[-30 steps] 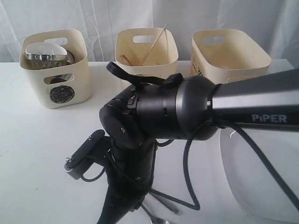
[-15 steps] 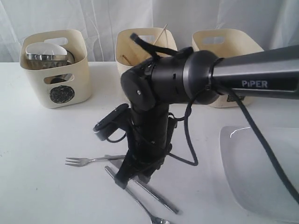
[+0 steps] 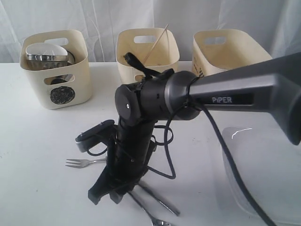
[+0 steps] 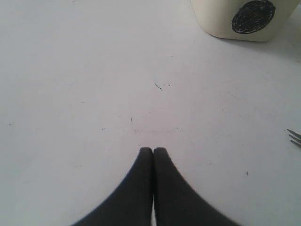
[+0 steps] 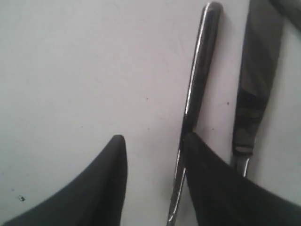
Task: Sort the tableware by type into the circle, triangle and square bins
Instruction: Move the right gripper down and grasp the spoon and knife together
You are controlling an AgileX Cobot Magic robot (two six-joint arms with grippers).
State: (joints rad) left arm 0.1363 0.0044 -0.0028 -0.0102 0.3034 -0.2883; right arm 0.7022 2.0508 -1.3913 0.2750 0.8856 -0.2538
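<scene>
While the right gripper (image 5: pixel 154 140) stands partly open over the white table (image 5: pixel 70 61), clamping nothing, a slim steel utensil handle (image 5: pixel 197 80) lies inside the gap. It touches the inner edge of one black finger (image 5: pixel 211 188) and sits well apart from the other. From so close it may be the knife's or the spoon's; I cannot tell which. A broader dark steel piece (image 5: pixel 256 70) lies just outside that same finger. In the exterior view the black right arm (image 3: pixel 136 141) points down at the lower middle of the frame, with the steel fork (image 3: pixel 82 163) on the table just to its left. A circle-marked cream plastic bin (image 3: pixel 42 87) stands at upper left, and the large white rounded-square plate (image 3: pixel 263 179) fills the lower right. The left gripper (image 4: pixel 153 153) is closed, holding nothing.
</scene>
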